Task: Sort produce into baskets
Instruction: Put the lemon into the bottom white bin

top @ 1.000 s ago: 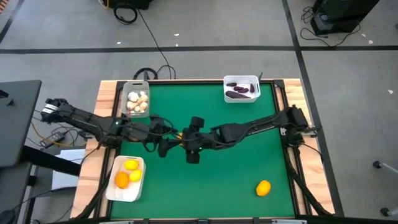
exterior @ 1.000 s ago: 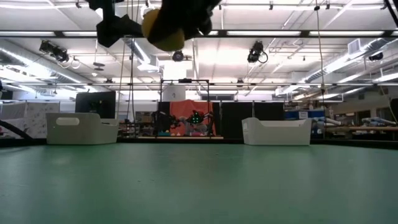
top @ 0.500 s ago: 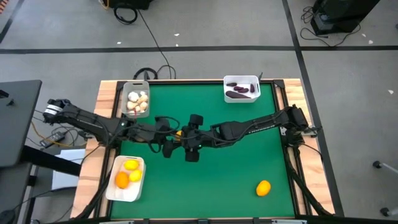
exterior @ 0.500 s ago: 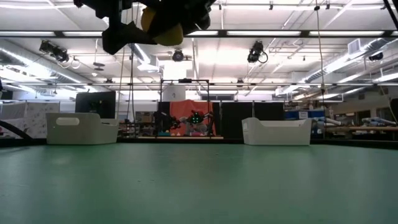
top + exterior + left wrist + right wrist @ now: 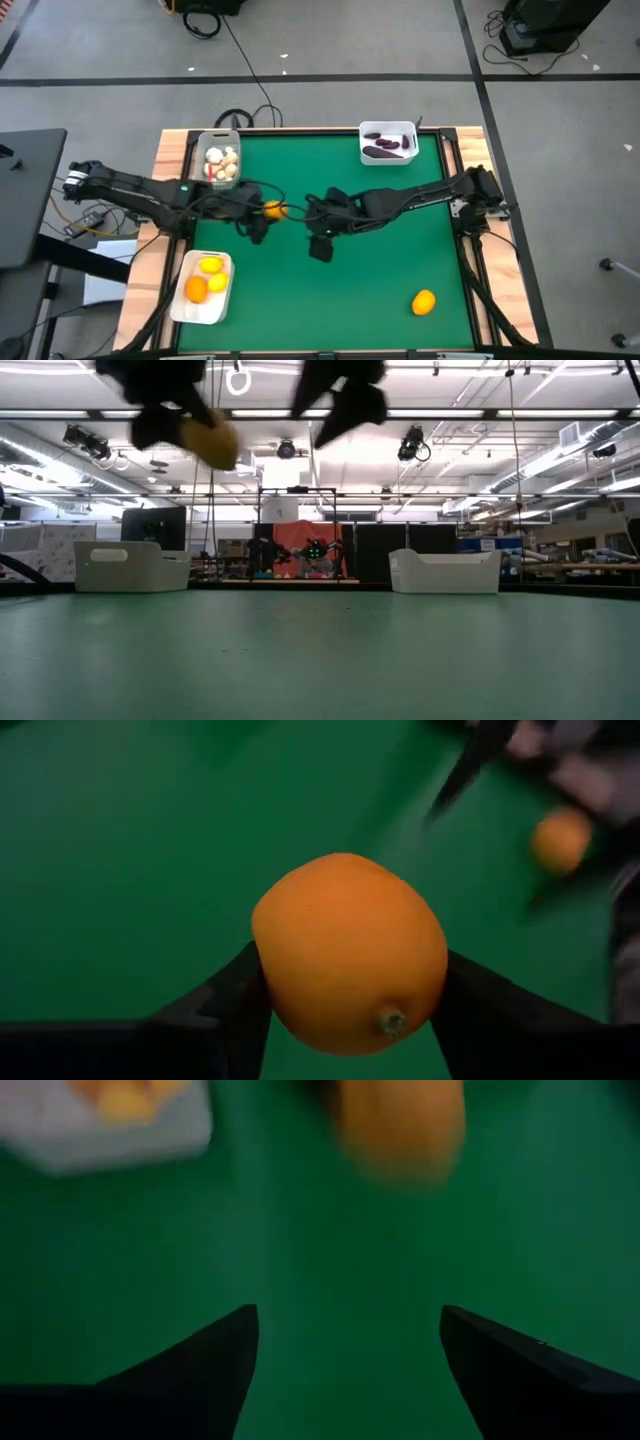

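Observation:
An orange citrus fruit (image 5: 348,953) hangs high over the green table's middle (image 5: 271,210), with my left gripper (image 5: 262,213) shut on it. My right gripper (image 5: 350,1370) stands open and holds nothing, just to the fruit's right (image 5: 308,214). In the low view the fruit (image 5: 210,440) and both grippers are far above the table. A second orange fruit (image 5: 424,302) lies on the table at the near right. The near-left white basket (image 5: 203,287) holds citrus, the far-left basket (image 5: 218,160) garlic bulbs, and the far-right white basket (image 5: 388,143) eggplants. My left gripper pinches the orange fruit between its two fingers (image 5: 225,1010), which lie on two opposite sides (image 5: 268,970) at its widest part. The fingers come from the table's left, slanting down. The fruit is lifted clear of the table, its stem end (image 5: 388,1020) turned toward the wrist.
Black rails (image 5: 170,170) frame the green table. Bare green surface (image 5: 380,260) lies between the baskets and the loose fruit. Both arms meet over the table's middle, close to each other.
The fruit has passed from my right gripper to my left. My left gripper has shut on it and drawn it toward the table's left edge. My right gripper has opened, let go, rolled, and pulled back toward the right.

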Available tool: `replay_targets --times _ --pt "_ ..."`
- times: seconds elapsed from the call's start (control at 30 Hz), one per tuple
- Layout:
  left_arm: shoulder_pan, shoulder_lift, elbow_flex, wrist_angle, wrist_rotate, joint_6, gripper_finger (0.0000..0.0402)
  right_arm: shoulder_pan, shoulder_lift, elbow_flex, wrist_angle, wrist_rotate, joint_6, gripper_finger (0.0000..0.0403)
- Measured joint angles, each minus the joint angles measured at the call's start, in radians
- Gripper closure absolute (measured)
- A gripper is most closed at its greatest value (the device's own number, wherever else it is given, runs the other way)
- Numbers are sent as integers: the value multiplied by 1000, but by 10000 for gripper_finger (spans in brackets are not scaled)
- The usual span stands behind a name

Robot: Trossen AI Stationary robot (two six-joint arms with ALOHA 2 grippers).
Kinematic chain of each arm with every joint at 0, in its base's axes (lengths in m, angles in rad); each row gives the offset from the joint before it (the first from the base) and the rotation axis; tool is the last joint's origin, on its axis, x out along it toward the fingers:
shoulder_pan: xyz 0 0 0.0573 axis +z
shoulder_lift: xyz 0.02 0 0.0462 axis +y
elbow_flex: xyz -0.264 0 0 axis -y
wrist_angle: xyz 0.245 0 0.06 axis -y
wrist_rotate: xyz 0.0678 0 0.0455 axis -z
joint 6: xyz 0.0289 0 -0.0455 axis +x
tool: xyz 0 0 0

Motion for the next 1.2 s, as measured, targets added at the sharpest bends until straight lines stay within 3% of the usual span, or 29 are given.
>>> replay_targets --times 0.17,0.33,0.43,0.6,0.87,1.0,1.2 --pt "-36 -95 76 -456 133 26 166 1 -47 0 -260 -118 116 76" --pt "-125 -175 77 -672 489 -69 166 31 -57 0 -412 -161 128 84" --pt "-224 -200 56 -726 562 -177 164 50 -55 -1 -422 -228 149 87" --pt "-399 -204 6 -665 577 -318 162 91 -55 -1 -401 -320 235 87" --pt "-570 -176 -92 -345 569 -432 155 194 -54 -1 -530 -312 287 87" --pt "-617 -138 -135 -273 568 -477 127 234 -53 -1 -588 -304 317 87" --pt "-655 -82 -186 -268 567 -544 62 271 -53 -2 -623 -186 372 87"
